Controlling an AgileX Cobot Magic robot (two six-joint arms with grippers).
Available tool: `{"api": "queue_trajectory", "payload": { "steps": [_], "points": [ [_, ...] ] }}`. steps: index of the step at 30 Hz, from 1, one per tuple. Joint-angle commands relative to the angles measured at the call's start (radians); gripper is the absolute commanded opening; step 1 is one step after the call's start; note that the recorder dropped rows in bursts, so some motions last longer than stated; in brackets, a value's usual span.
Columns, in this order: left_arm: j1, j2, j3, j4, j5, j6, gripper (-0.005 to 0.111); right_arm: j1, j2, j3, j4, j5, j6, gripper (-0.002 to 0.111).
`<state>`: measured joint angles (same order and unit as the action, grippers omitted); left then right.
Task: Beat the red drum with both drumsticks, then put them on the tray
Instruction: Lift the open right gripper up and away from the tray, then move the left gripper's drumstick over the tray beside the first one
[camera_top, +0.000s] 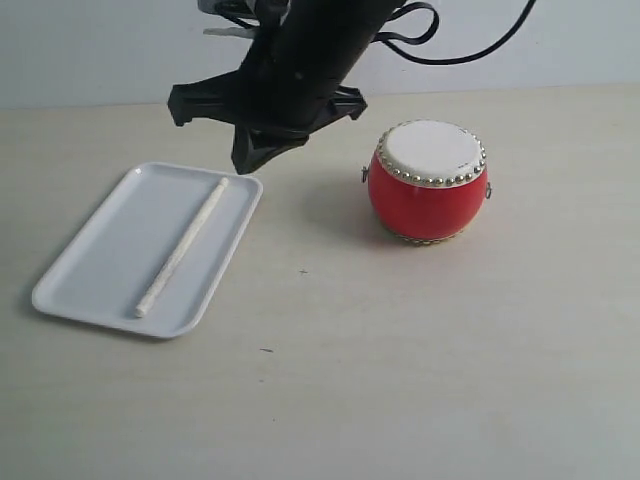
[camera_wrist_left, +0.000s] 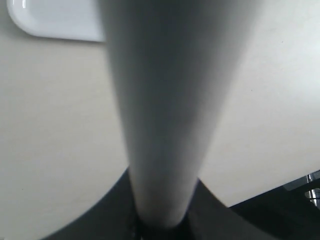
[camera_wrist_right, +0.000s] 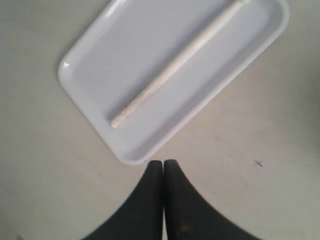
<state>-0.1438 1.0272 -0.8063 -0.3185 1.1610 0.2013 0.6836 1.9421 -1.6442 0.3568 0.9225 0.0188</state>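
The red drum (camera_top: 425, 195) stands upright on the table, right of centre, with nothing touching it. One drumstick (camera_top: 185, 245) (camera_wrist_right: 175, 65) lies lengthwise in the white tray (camera_top: 110, 240) (camera_wrist_right: 125, 60) at the left. My right gripper (camera_top: 250, 160) (camera_wrist_right: 163, 162) hangs over the tray's far right corner, shut and holding nothing. My left gripper (camera_wrist_left: 162, 225) is shut on the other drumstick (camera_wrist_left: 165, 125), a broad blurred pale shaft rising from between the jaws. A corner of the tray (camera_wrist_left: 50, 25) shows beyond it. I cannot make out the left gripper or its stick in the exterior view.
A black cable (camera_top: 470, 50) loops behind the arm at the back wall. A dark piece of hardware (camera_wrist_left: 300, 192) shows at the edge of the left wrist view. Bare pale tabletop (camera_top: 330, 380) lies in front of the tray and drum.
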Motion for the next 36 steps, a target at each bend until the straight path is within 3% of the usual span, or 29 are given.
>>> {"api": "queue_trajectory", "payload": {
  "steps": [1,17,21,26,30,36],
  "points": [
    [0.005,0.033,0.003,-0.059,-0.036,0.003,0.0,-0.005,-0.104,0.118,-0.069,-0.02,0.011,0.0],
    [0.005,0.216,0.003,-0.131,-0.085,0.052,0.0,-0.005,-0.609,0.569,-0.106,-0.134,0.011,0.0],
    [0.005,0.262,0.003,-0.276,-0.067,0.167,0.0,-0.003,-0.687,0.629,-0.068,-0.09,-0.013,0.0],
    [0.005,0.311,0.003,-0.454,0.012,0.349,0.0,-0.003,-0.712,0.707,0.126,-0.083,-0.128,0.0],
    [0.005,0.369,-0.014,-0.368,0.004,0.336,0.0,-0.003,-0.712,0.743,0.223,-0.089,-0.149,0.0],
    [0.005,0.506,-0.158,-0.128,0.022,0.142,0.0,-0.003,-0.723,0.75,0.28,-0.054,-0.156,0.0]
  ]
}}
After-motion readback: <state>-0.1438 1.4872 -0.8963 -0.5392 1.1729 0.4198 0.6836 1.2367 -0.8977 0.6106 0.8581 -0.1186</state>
